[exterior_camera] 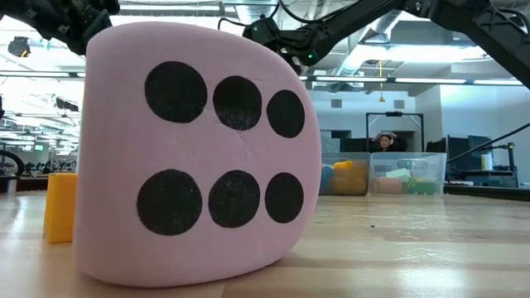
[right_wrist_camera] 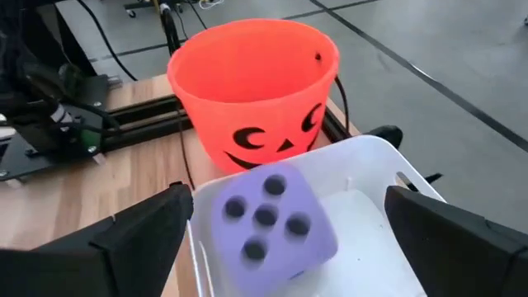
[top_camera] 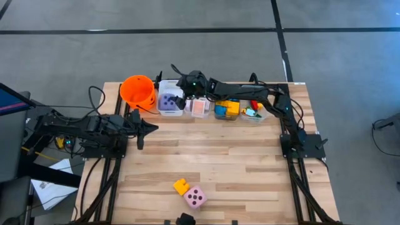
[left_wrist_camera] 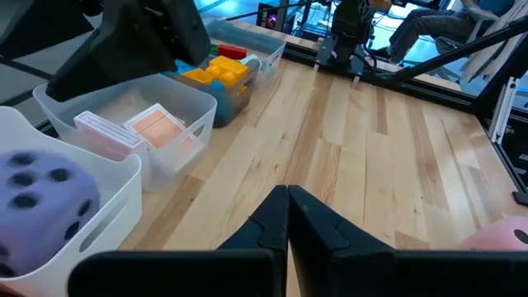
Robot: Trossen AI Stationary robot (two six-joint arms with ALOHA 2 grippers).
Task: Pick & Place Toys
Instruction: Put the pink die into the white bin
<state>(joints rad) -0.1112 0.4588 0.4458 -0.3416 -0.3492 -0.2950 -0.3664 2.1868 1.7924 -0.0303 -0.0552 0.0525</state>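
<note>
The right gripper [right_wrist_camera: 285, 227] is hanging with its fingers spread wide over the white bin [top_camera: 170, 103], and the purple die [right_wrist_camera: 272, 216] is lying between and just below them in that bin (nothing is touching it, so far as the wrist view shows). Just beyond the gripper, the orange bucket [right_wrist_camera: 253, 91] is standing beside the bin, with a black grin on its wall. On the gripper's other side, along the same row, the pink-backed cards [left_wrist_camera: 140, 128] are standing in a clear bin [left_wrist_camera: 177, 103], and past them yellow bricks [top_camera: 227, 107] and a red brick [top_camera: 254, 104] are filling two more bins. Well away from it, near the table's [top_camera: 250, 162] front edge, the pink die [top_camera: 195, 198] is sitting with a yellow brick [top_camera: 181, 185] just beside it. The left gripper [top_camera: 152, 129] is waiting with its fingers pressed together over bare wood, near the bucket, holding nothing.
</note>
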